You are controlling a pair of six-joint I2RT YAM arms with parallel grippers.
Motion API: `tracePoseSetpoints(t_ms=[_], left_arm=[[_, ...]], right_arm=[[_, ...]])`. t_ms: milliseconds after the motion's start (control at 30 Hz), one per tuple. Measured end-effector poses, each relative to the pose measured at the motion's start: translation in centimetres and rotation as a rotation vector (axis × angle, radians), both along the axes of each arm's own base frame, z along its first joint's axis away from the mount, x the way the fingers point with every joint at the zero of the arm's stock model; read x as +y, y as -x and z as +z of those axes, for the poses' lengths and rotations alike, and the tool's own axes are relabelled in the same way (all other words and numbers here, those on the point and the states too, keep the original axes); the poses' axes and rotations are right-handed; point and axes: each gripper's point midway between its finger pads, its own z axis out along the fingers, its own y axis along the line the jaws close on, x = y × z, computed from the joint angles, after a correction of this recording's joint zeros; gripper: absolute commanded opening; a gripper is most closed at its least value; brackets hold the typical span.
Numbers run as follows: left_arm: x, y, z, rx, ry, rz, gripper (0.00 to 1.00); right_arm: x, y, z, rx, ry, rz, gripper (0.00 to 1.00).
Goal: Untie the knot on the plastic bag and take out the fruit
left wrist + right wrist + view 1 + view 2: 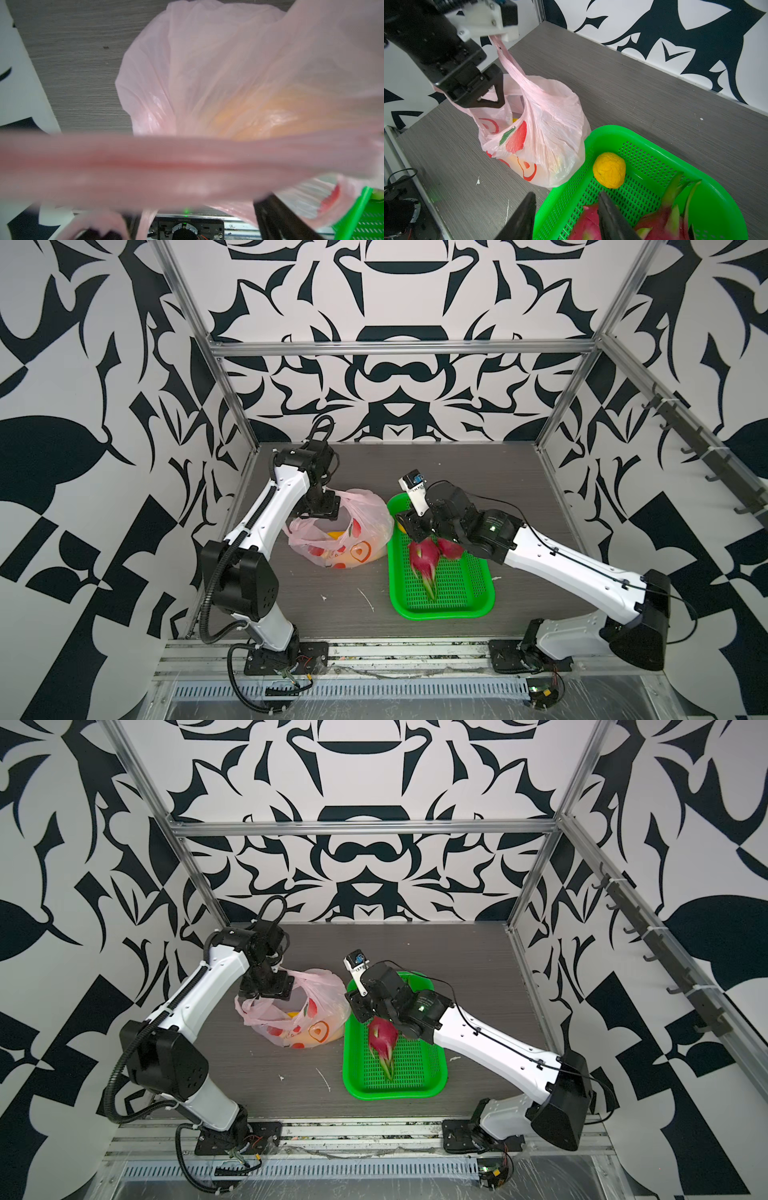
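We see the plastic bag (365,514) sitting on the grey table (457,472), its side pressed against the green perforated basket (440,614). The bag's mouth gapes upward, and the left gripper (320,512) hangs over it with its jaws spread wide. One handle loop (508,60) runs taut from the bag up to the white camera mount (488,18) on that wrist. A yellow fruit (334,536) shows inside the bag; we cannot tell its kind. In the basket lie a dragon fruit (424,562), a second dragon fruit (451,547) touching it, and a small round yellow fruit (609,170) near the bag-side rim. The right gripper (566,199) hovers high over that rim, jaws parted and pinching nothing, one finger outside the basket and one above the dragon fruit
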Motion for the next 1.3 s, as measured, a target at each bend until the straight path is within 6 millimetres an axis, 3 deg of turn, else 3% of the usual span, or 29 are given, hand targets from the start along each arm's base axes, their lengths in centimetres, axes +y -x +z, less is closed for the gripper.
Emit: tracePoseSetpoints(t_ms=[367,467,600,800,1033,1200,1300], left_arm=[[0.9,-1.6,-1.9,-0.011,-0.061,0.069,0.29],[1.5,-2.5,-1.8,-0.05,-0.071,0.113,0.17],[3.0,-3.9,-1.6,-0.115,-0.039,0.208,0.03],[6.9,-4.2,-0.1,-0.233,0.088,0.405,0.0],[10.4,-2.8,2.4,-0.39,0.285,0.633,0.0],[8.5,-1.7,2.5,-0.419,0.459,0.69,0.0],[6.8,-0.4,2.2,-0.411,0.569,0.711,0.0]], right_arm=[[1.3,0.9,0.4,-0.002,-0.03,0.043,0.5],[2.4,1.7,0.3,0.003,-0.026,0.076,0.5],[5.4,2.4,0.0,0.016,-0.018,0.123,0.44],[10.9,1.9,-1.1,0.066,-0.025,0.144,0.41],[17.0,-0.3,-2.4,0.125,-0.05,0.135,0.38],[21.6,-1.9,-3.0,0.165,-0.094,0.131,0.36],[23.2,-2.4,-4.3,0.198,-0.094,0.124,0.35]])
